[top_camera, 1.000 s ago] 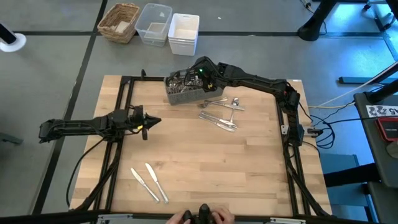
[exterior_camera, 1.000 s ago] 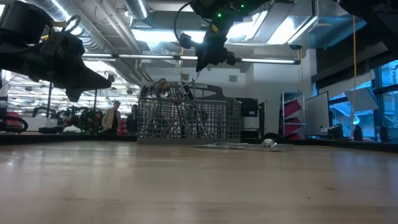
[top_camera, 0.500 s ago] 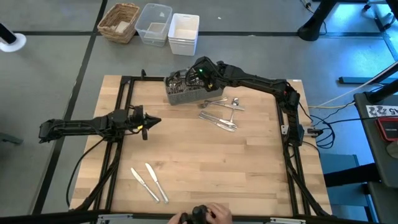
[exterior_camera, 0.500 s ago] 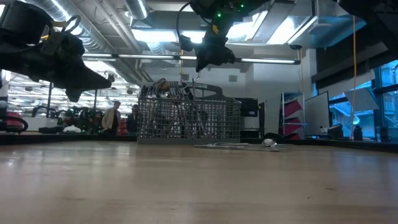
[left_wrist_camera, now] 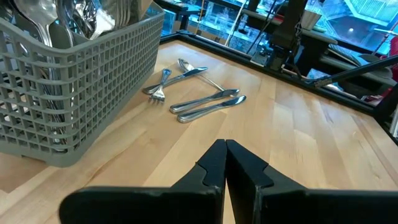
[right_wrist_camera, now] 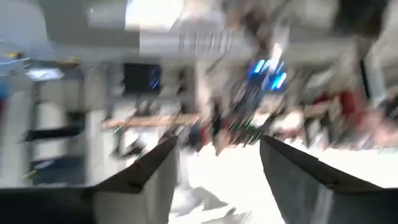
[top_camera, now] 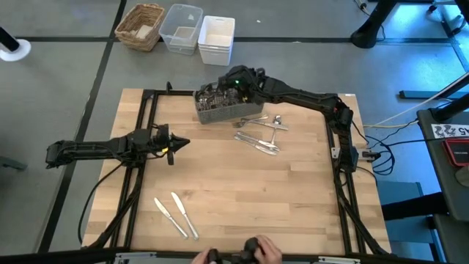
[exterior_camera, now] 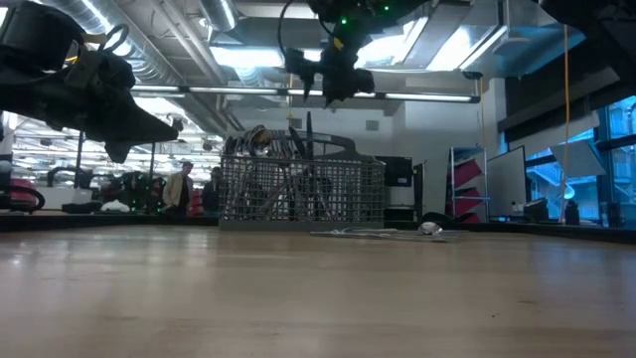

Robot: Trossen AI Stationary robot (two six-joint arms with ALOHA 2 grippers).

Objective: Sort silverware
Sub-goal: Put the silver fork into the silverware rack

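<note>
Wooden surface [top_camera: 242,191] carries a grey basket [top_camera: 217,105] at the far side, full of silverware [left_wrist_camera: 87,15]. Our right gripper [exterior_camera: 320,78] hovers above it, fingers spread, holding nothing; we should drop straight onto one handle. Left gripper [top_camera: 176,144] waits, fingers closed.

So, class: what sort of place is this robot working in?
Probably a robotics lab or workshop. The low view shows bare ceiling pipes and strip lights, and other workstations with people standing far behind the wooden table.
</note>
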